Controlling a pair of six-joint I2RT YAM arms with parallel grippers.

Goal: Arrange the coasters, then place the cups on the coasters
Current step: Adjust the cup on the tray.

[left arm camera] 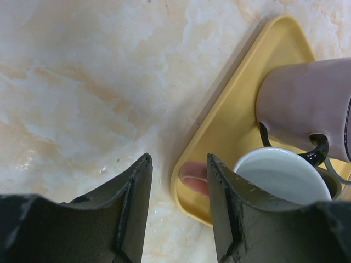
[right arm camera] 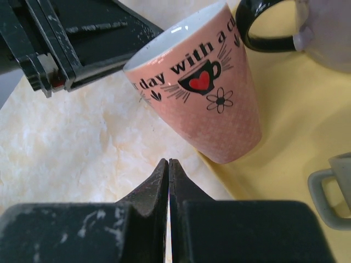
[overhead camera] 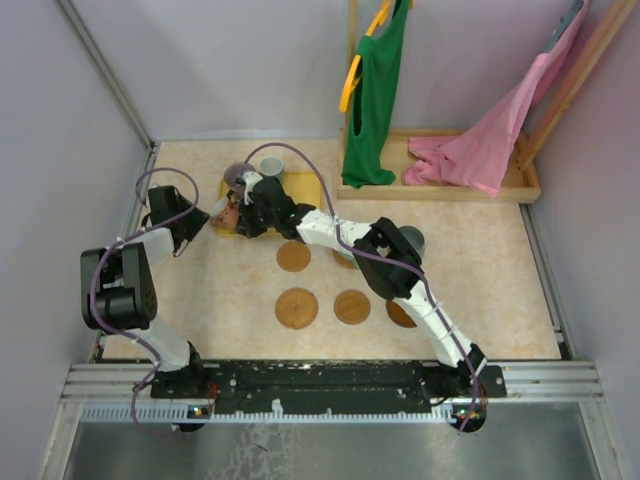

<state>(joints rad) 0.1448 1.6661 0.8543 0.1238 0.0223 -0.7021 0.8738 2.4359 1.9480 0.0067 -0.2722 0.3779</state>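
A pink cup with black lettering and a pale inside lies tilted at the corner of the yellow tray, its mouth toward my left gripper. My left gripper is open, and its right finger covers part of the cup's rim. My right gripper is shut and empty, just below the cup's base at the tray's edge. A lilac cup with a dark handle and a grey cup stand on the tray. Several brown coasters lie mid-table.
Another cup stands by my right arm's elbow. A wooden tray at the back right holds a pink cloth, and a green garment hangs over it. Walls close in on the left and right.
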